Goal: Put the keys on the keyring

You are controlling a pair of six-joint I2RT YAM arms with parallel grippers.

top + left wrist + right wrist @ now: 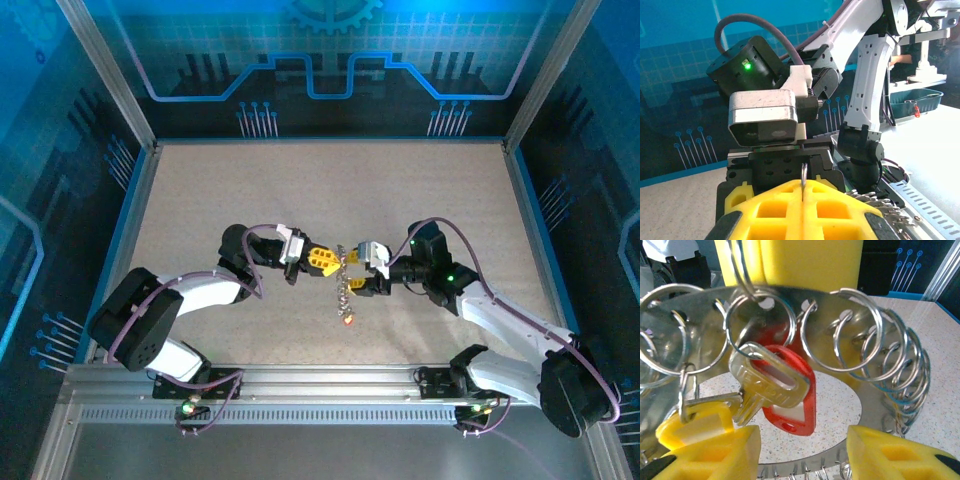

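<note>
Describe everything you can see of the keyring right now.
The keyring is a flat silver metal band with an open centre and punched holes, many carrying wire split rings. One split ring holds a key with a red tag; a yellow tag hangs beside it. It stands upright above the table, its top edge pinched between the fingers of the left gripper; the right gripper, fingers apart, flanks its lower edge.

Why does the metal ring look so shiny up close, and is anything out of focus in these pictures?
Right wrist view: the keyring throws bright glare, the keys are fairly sharp, and the right gripper has soft yellow fingers, too near the lens. Left wrist view: the left gripper is slightly blurred, and the green light glows crisply. Top view: even, blue-tinted light; the keys are too small to resolve.
</note>
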